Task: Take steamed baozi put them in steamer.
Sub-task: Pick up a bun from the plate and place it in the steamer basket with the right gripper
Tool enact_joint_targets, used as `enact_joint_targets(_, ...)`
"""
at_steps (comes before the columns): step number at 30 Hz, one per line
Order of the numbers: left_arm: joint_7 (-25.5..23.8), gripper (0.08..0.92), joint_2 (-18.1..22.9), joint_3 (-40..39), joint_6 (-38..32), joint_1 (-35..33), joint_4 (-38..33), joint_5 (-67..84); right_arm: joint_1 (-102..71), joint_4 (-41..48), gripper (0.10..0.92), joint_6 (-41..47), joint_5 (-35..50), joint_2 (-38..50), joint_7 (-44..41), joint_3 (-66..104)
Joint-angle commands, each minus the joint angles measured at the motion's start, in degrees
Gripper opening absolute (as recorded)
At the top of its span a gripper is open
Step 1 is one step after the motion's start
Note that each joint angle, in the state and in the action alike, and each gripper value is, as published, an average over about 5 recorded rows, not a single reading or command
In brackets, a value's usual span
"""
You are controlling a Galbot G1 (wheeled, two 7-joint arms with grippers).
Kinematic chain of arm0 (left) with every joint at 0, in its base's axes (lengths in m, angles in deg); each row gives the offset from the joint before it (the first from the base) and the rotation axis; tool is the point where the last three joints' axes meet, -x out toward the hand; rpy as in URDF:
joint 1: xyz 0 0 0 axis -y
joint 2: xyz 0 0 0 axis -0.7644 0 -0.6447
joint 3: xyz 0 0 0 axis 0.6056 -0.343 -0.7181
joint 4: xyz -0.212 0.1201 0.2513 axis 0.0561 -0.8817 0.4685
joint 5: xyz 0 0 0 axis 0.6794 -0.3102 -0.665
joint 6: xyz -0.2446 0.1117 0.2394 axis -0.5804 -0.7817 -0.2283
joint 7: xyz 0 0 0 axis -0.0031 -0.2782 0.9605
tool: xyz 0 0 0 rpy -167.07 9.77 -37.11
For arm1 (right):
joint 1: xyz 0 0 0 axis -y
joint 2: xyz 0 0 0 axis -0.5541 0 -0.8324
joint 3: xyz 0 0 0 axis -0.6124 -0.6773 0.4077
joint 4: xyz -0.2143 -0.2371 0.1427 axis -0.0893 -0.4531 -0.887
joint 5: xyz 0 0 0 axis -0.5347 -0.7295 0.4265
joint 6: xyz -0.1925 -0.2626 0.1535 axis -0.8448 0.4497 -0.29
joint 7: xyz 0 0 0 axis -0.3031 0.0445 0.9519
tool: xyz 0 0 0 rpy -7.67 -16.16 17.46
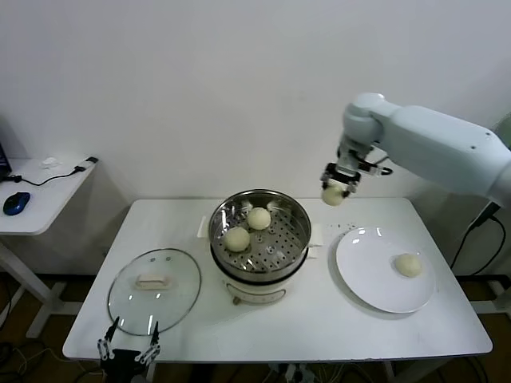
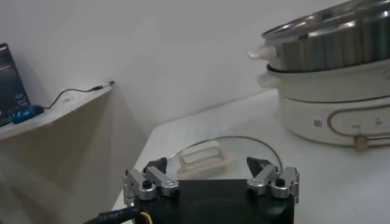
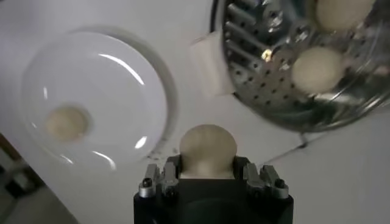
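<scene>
My right gripper is shut on a cream-white baozi and holds it in the air between the white plate and the steamer, to the steamer's right. Two baozi lie on the steamer's perforated floor; they also show in the right wrist view. One baozi lies on the plate, and it also shows in the right wrist view. My left gripper is open and empty, low at the table's front left edge.
The glass lid with a white handle lies flat on the table left of the steamer, just beyond my left gripper. A side table with a blue mouse stands at far left.
</scene>
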Motion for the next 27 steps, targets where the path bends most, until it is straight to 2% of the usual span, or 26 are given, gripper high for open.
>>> enact_joint_targets(1, -0.11, 0.823, 0.36, -0.23, 1.47, 1.80, -0.65, -0.46, -0.07, -0.96, 0.560, -8.17, -2.12, -14.30, 0.78, 0.19)
enact_joint_targets(18, -0.22, 0.823, 0.61, 0.08, 1.69, 1.83, -0.37, -0.05, -7.57, -6.03, 0.560, -5.19, 1.95, -14.60, 0.77, -6.10)
enact_joint_targets(27, -0.26, 0.823, 0.49, 0.06, 1.48, 1.89, 0.19, 0.04, -8.90, -6.01, 0.560, -4.70, 2.05, -14.58, 1.00, -6.54)
